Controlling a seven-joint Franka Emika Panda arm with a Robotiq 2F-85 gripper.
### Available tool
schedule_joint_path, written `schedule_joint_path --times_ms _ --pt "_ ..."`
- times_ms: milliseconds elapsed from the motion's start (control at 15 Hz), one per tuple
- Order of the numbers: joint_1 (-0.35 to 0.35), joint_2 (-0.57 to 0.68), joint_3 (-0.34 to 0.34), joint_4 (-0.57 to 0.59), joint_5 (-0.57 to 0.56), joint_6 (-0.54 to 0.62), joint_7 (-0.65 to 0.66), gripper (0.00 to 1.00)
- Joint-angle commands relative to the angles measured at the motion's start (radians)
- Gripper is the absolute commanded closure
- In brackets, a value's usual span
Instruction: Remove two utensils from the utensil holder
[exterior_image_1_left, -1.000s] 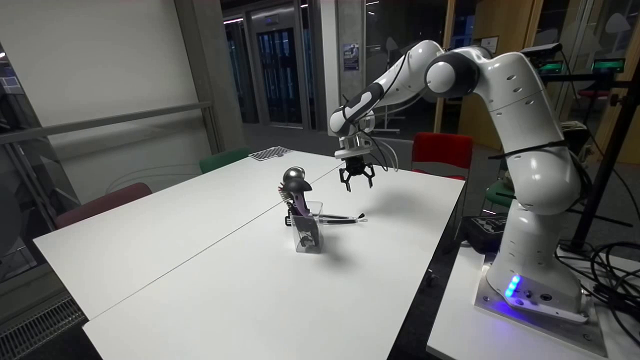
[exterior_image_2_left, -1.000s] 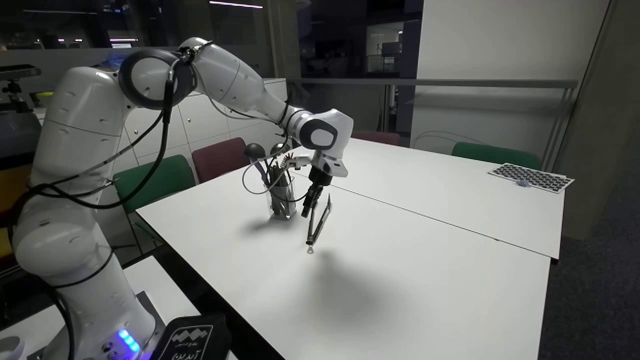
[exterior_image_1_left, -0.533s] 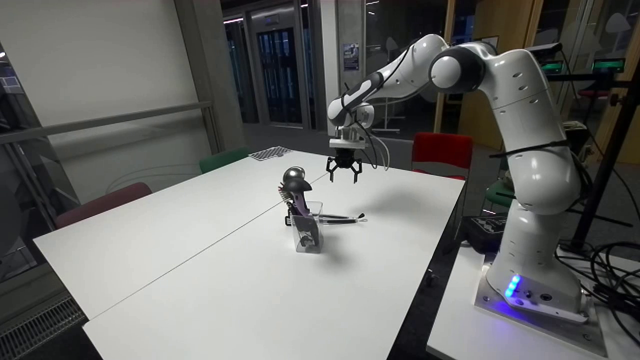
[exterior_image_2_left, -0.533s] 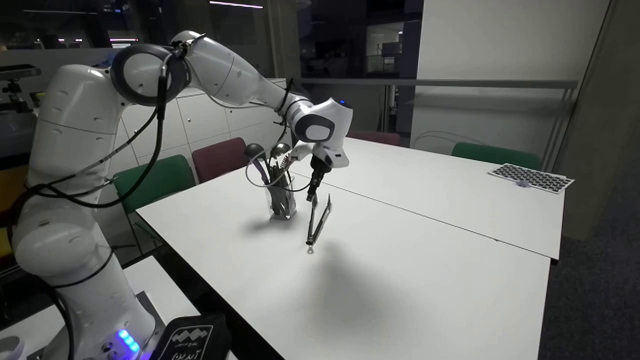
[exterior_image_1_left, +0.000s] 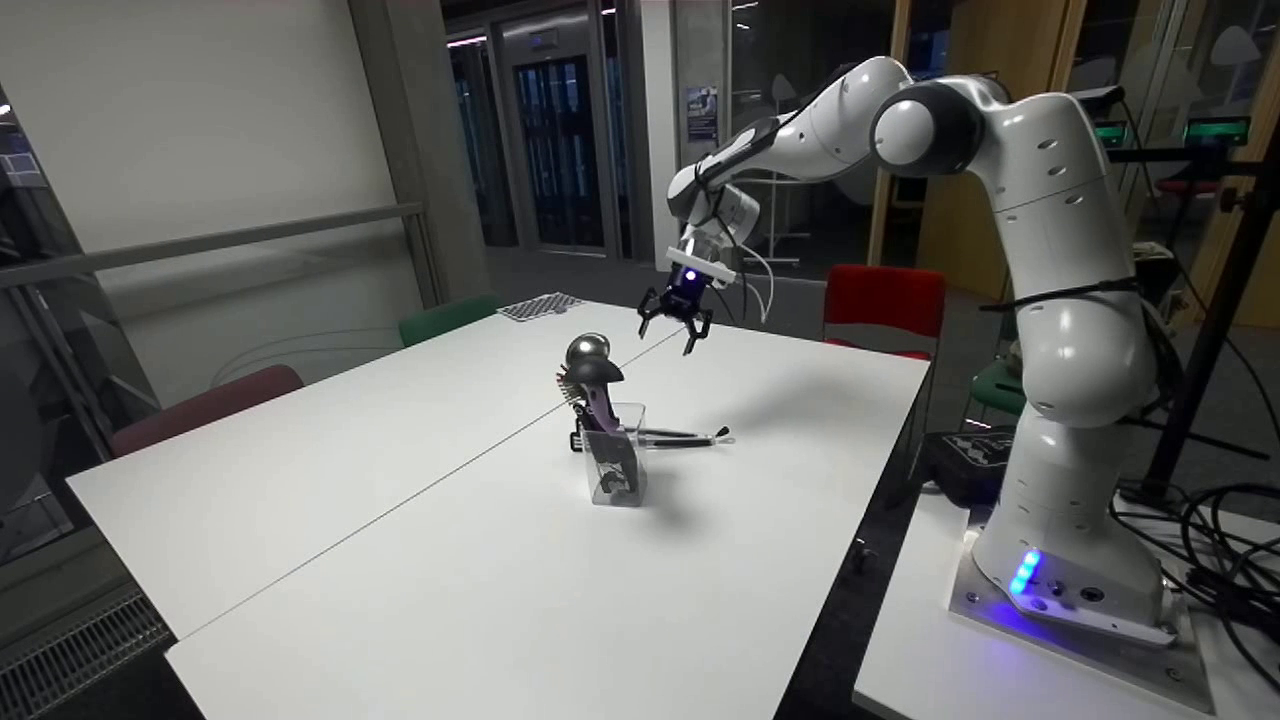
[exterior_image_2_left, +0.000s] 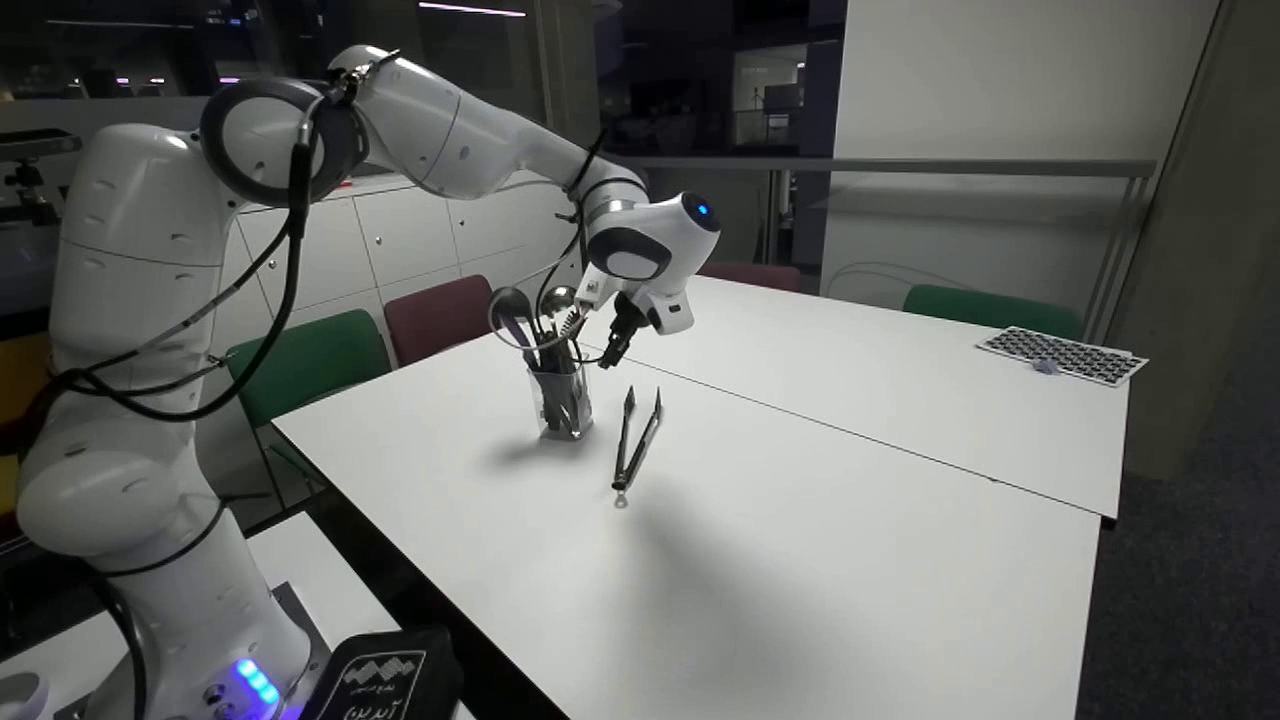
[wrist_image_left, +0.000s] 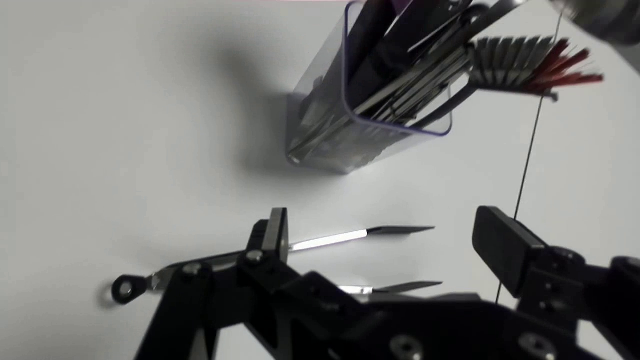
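Observation:
The utensil holder (exterior_image_1_left: 613, 485) is a clear box-like cup standing upright on the white table, also in view in an exterior view (exterior_image_2_left: 562, 408) and the wrist view (wrist_image_left: 335, 142). It holds several utensils, among them a black ladle (exterior_image_1_left: 595, 372), a shiny steel ladle (exterior_image_1_left: 588, 347) and a red-and-grey bristled brush (wrist_image_left: 520, 67). A pair of silvery, dark-tipped tongs (exterior_image_2_left: 640, 445) lies spread on the table beside the holder, also in the wrist view (wrist_image_left: 327, 242). My gripper (wrist_image_left: 385, 240) is open and empty, in the air above the tongs' side of the holder, tilted (exterior_image_1_left: 666, 342).
A white patterned board (exterior_image_2_left: 1065, 356) lies at the table's far end. A seam (exterior_image_2_left: 800, 415) runs across the white table. Chairs, such as a red one (exterior_image_1_left: 885, 300), stand around it. A black case (exterior_image_1_left: 965, 465) sits by the robot's base.
My gripper has risen away from the tongs and moved left in an exterior view, then tilted. It stays open. The holder and the tongs have not moved.

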Motion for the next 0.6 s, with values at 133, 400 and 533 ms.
schedule_joint_path --times_ms 133,400,533 --pt "-0.055 -0.027 0.008 0.009 0.139 -0.296 -0.115 0.0" --pt "-0.027 -0.008 -0.02 0.016 0.125 -0.319 -0.094 0.0" --pt "-0.029 -0.008 -0.02 0.016 0.126 -0.326 -0.094 0.0"
